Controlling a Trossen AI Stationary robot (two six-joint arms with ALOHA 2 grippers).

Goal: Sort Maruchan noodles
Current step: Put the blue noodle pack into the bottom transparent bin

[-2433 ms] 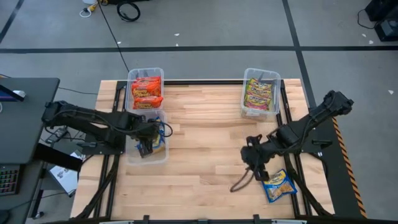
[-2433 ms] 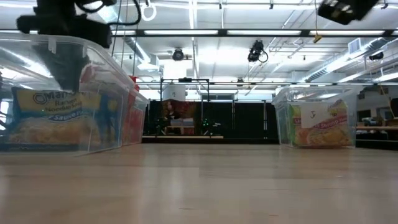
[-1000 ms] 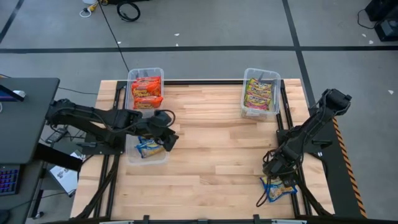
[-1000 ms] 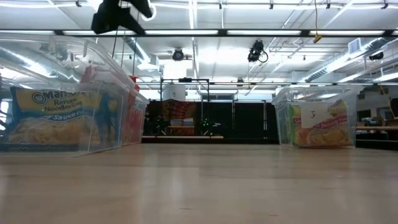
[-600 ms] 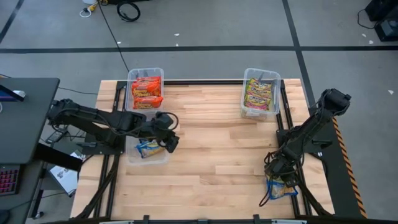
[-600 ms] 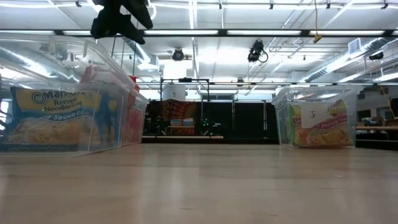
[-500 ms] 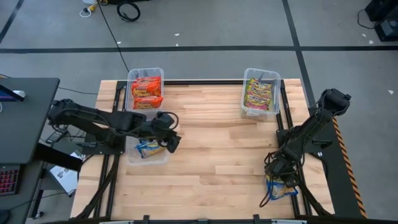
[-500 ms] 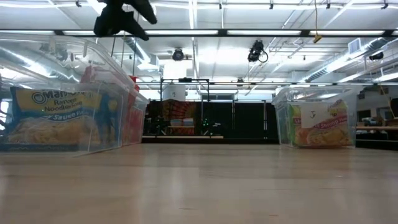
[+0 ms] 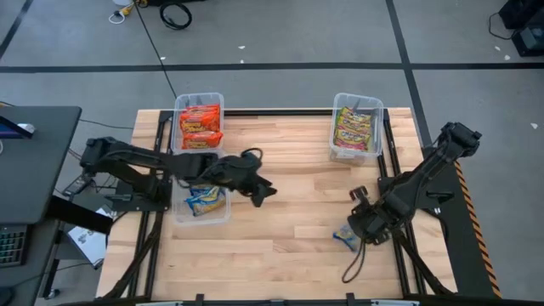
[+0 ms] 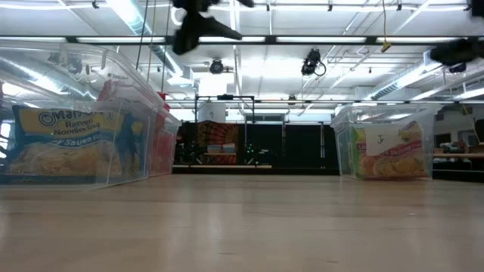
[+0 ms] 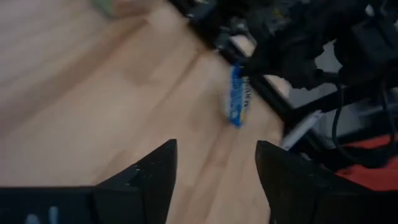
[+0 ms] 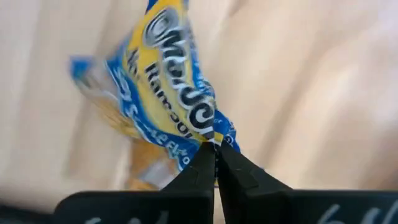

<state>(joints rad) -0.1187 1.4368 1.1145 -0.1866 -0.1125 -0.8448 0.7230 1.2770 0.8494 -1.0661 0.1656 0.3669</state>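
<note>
Right gripper [image 12: 214, 163] fingers pinching blue-and-yellow packet [image 9: 344, 236] near worktop [image 9: 289, 255] right edge. Left gripper [image 11: 214, 165] fingers spread over open mid-worktop. Packet partly hidden, blurred.

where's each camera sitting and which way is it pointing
High: overhead, straight down on the table; both arms show.
Low: tabletop height, level across at the bins and room; an arm overhead.
Left wrist: over the wood, past its own open fingers.
Right wrist: fingers pinching the blue-and-yellow packet.
The high and left wrist views share that packet.
</note>
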